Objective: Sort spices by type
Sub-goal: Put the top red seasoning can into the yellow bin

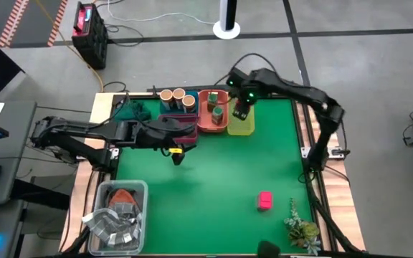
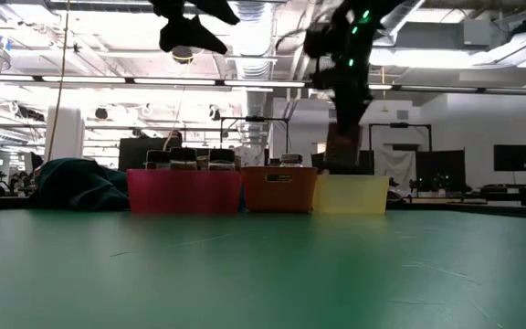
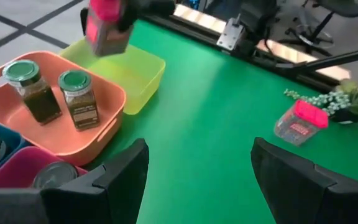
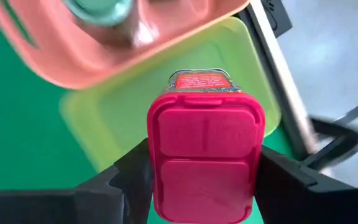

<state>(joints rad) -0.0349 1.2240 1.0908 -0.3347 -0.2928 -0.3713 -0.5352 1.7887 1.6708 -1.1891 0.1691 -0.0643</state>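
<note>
A pink box point(image 4: 205, 163), held by its two side faces in the right gripper point(image 4: 201, 180), hangs above the yellow-green tray point(image 4: 123, 112), which appears empty; the position suggests that this tray is meant for the pink boxes and that release is the step in hand. In the right wrist view the pink lid faces the camera and the printed body runs away from it toward the tray, so the long axis lies along the fingers and points roughly downward, bottom first. The left wrist view shows the same box slightly tilted over the tray's far end. A second pink box point(image 1: 264, 200) stands upright on the table point(image 1: 206, 186), well apart from the trays and near a small plant point(image 1: 301, 228); it is judged to be still unsorted. Beside the yellow-green tray, the orange tray point(image 3: 114, 93) holds two upright green-topped jars point(image 3: 79, 99), evidence that each tray takes one type. Tan-topped jars point(image 1: 178, 96) stand at the table's back edge in the blue tray. The left gripper point(image 3: 197, 180) waits with its fingers wide apart and empty, over the table near the magenta tray point(image 3: 8, 171).
</note>
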